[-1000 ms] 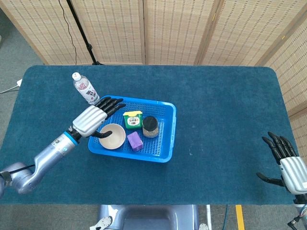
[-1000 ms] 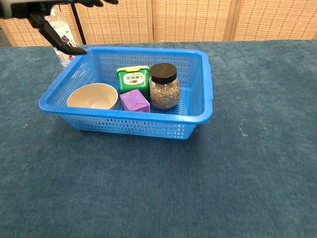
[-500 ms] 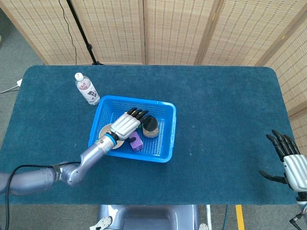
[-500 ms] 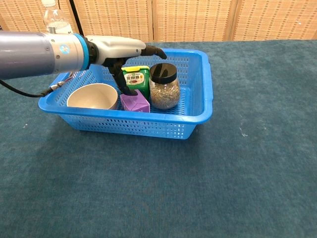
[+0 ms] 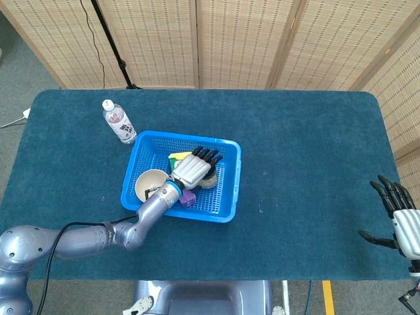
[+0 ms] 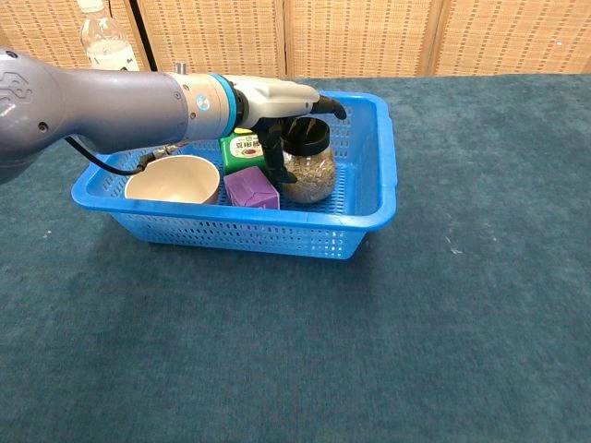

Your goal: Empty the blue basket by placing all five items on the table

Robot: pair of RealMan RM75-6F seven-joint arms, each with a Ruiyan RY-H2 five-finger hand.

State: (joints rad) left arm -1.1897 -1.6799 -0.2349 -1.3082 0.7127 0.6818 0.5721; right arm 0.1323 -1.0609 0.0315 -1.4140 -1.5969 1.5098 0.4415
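The blue basket sits left of the table's centre. Inside are a beige bowl, a purple box, a green box with a yellow lid and a black-lidded jar of grains. My left hand hovers flat over the jar and green box, fingers spread, thumb hanging between them, holding nothing. A clear water bottle stands on the table behind the basket's left corner. My right hand is open at the far right.
The dark blue table cloth stretches bare to the right of the basket and in front of it. Wicker screens and a black stand pole rise behind the table.
My left hand swept from the basket's left rim near the bottle to the right, across the bowl, and now hovers over the jar. The right hand drifted slightly right.
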